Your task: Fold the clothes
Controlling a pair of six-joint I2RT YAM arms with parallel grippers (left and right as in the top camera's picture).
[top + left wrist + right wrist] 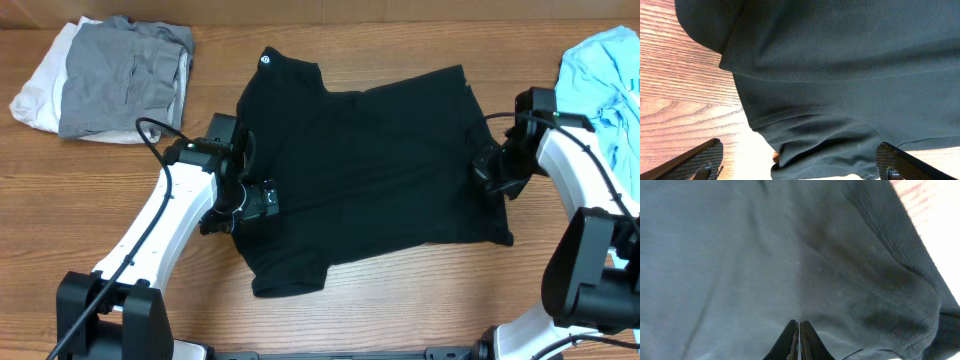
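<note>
- Shirt point(370, 170): long axis L–R, lying between both claws.
- L claw point(797, 152): wide, over left hem; I'd close here next.
- R claw point(799, 329): closed; grip unclear.

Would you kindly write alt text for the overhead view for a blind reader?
A black short-sleeved shirt lies spread on a wooden table, the left gripper at its left side and the right gripper at its right edge. A grey garment lies stacked on a white garment at upper left; a light blue garment lies at upper right.
</note>
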